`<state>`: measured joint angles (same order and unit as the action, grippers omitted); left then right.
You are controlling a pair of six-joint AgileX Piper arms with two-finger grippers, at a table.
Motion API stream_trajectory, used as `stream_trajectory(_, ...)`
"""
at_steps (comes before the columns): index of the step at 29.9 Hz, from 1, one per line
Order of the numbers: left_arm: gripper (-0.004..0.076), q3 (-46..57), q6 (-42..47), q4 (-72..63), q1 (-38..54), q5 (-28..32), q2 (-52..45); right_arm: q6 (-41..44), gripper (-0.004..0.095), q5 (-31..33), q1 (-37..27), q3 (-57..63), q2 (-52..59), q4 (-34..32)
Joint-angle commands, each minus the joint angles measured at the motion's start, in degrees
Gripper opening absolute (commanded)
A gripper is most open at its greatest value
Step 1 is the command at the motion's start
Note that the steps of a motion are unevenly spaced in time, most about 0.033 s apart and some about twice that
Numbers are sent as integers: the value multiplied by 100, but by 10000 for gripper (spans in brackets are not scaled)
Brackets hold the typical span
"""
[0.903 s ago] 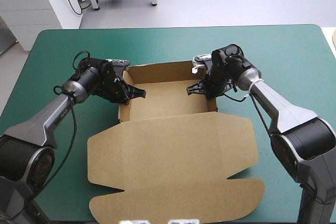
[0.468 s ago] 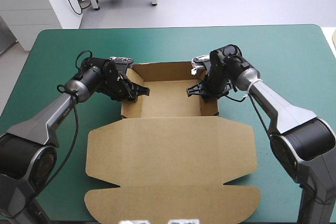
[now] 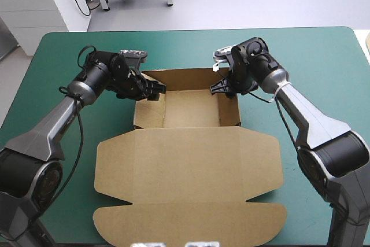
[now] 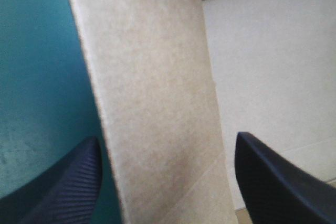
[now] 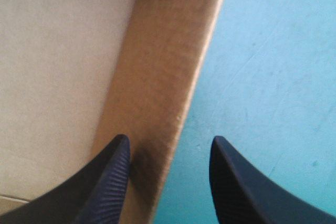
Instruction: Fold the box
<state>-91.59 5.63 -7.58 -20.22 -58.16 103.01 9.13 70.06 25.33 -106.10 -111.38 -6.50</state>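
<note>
Fingers [image 4: 68, 182] of the left gripper [image 3: 156, 92] and the right gripper [image 3: 222, 89] stood apart, each pair astride a raised side wall of the brown box [image 3: 191, 166]. Its tray sat mid-table, walls up, lid lying flat toward the near edge of the teal-green cover [image 3: 312, 56].

The brown box [image 3: 185, 166] fills the middle of the table, but its big lid lies flat toward the near edge, so a hand could slide right over it. The tall things in the way are the tray's standing walls: the left wall [image 4: 157, 103] stands in the gap between the wide-apart black fingers of the left gripper [image 3: 152, 92], and the right wall [image 5: 168, 77] stands the same way in the right gripper [image 3: 222, 88]. Between the two grippers the tray floor [image 3: 191, 108] is open, and the teal-green cover [image 3: 312, 56] is bare and roomy behind the box and out to both sides.
</note>
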Motion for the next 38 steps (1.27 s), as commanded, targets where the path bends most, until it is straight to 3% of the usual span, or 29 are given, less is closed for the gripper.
stream_trajectory(1,508,-684,-44,6,-29,-236,-288,-64,443,129,-11,-523,353,-163)
stream_trajectory(7,471,-2141,-91,1383,-29,-1604,-288,-326,443,129,-11,-794,399,-182)
stream_trajectory(10,379,-2444,-91,1719,-29,-1573,-554,-260,443,129,-11,-794,399,-359)
stream_trajectory(16,-4,-2178,-148,1707,-29,-1574,-1397,-233,443,129,-11,-794,374,-37)
stream_trajectory(26,-8,-78,-563,1923,-29,-1543,-3502,-65,443,129,-23,-783,243,-10)
stream_trajectory(33,-8,2239,-563,1421,-29,-676,-5421,-43,443,129,-23,-631,-3,138)
stream_trajectory(38,-8,3654,-563,1197,-29,-534,-6658,-28,443,129,-23,-205,-15,116)
